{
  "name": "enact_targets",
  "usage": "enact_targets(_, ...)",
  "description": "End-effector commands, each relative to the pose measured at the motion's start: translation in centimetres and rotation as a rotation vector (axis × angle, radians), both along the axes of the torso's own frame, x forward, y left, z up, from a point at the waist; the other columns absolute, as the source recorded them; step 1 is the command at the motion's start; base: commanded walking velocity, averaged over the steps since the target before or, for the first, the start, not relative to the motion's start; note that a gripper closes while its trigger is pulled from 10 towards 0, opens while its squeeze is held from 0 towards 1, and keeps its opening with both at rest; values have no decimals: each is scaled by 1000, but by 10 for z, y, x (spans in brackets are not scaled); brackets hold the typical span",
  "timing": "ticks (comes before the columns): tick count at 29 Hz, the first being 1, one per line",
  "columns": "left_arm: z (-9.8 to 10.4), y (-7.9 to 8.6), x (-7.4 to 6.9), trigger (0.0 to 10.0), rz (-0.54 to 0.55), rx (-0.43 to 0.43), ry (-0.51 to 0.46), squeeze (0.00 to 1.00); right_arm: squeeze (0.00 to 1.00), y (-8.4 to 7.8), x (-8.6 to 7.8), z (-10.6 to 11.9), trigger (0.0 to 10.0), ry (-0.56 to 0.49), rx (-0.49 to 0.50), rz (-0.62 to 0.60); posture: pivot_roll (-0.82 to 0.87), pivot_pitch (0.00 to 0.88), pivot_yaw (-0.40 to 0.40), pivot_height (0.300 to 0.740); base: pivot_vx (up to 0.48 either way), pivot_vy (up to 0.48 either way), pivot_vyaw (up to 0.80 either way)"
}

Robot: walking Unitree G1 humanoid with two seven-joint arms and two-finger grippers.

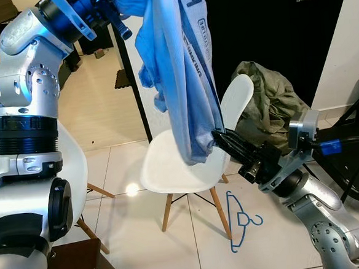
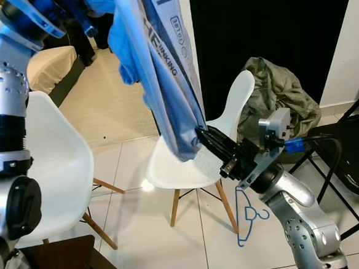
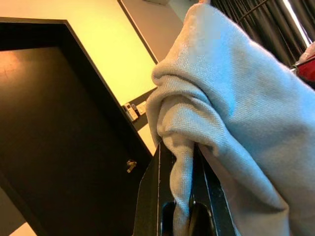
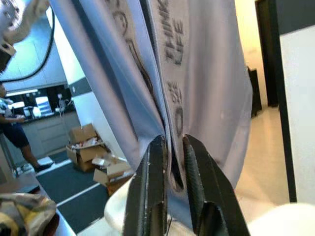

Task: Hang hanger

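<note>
Eye views: we see the left gripper (image 1: 119,25) raised high, bunching the top of a light blue printed cotton shirt (image 1: 181,66). The right gripper (image 1: 220,138) is clamped on the shirt's lower hem, just above a white moulded plastic chair with wooden legs (image 1: 181,165). The blue wire hanger (image 1: 241,219) lies flat on the white tiled floor (image 1: 143,235), below the right gripper and apart from it. An olive crumpled jacket (image 1: 272,100) sits behind that gripper.

Left wrist view: both fingers (image 3: 150,191) pinch a fold of the shirt.

Right wrist view: fingers (image 4: 152,182) close together on the hem; probably only a thin edge is caught. A person (image 4: 15,132) stands far beyond, near cardboard boxes (image 4: 93,152).
</note>
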State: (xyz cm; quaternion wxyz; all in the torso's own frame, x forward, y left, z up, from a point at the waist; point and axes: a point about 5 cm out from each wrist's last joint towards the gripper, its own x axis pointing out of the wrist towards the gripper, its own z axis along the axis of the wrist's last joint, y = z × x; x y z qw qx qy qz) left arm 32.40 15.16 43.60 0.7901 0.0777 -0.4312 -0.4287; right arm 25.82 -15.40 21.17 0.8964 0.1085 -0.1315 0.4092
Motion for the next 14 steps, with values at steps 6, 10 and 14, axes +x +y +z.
enact_targets(6,12,5,-8,10000,15,-13,-53,0,0,5,-1,-2,10000,19,-28,14,-129,0,100,710,0,0,0)
enact_targets(10,13,4,-9,10000,12,-12,-55,0,0,5,-1,-2,10000,20,-30,8,-125,0,99,710,0,0,0)
enact_targets(14,14,4,-10,10000,9,-12,-58,0,0,5,0,-3,10000,22,-31,1,-125,0,99,710,0,0,0)
